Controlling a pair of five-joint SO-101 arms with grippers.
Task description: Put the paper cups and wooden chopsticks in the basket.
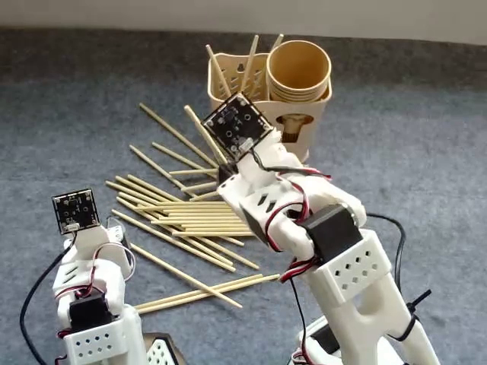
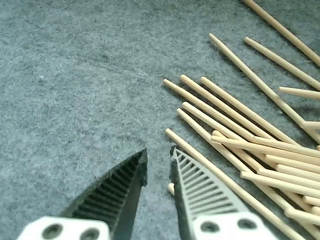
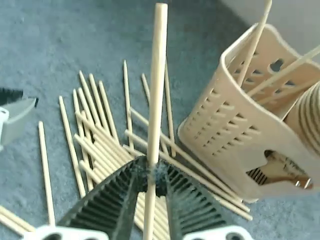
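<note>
While the left arm [image 1: 85,262] stands at the near left corner of the grey felted worktop [image 1: 68,106], the left gripper [image 2: 158,151] is held low over the cloth. Its jaws are a narrow gap apart, and nothing is caught between them. The blunt end of one loose stick is seen just beside the pale finger.

The right arm [image 1: 319,236] is stretched from the near edge toward the middle of the worktop. The right gripper [image 3: 152,175] is closed tight on a single chopstick [image 3: 159,75] — the stick is pinched close to the fingertips and runs out well past them, clear of the cloth.

Under and beyond that gripper, the loose wooden chopsticks [image 1: 183,213] are spread in a rough fan. Many are touching or crossed, and a few lie apart nearer the arms.

At the far side of the pile the beige perforated basket [image 1: 308,129] is set upright, just beside the farthest sticks. The paper cups [image 1: 298,72] are nested in one stack in its right-hand compartment — several chopsticks [image 1: 249,65] are leant in the left one.
</note>
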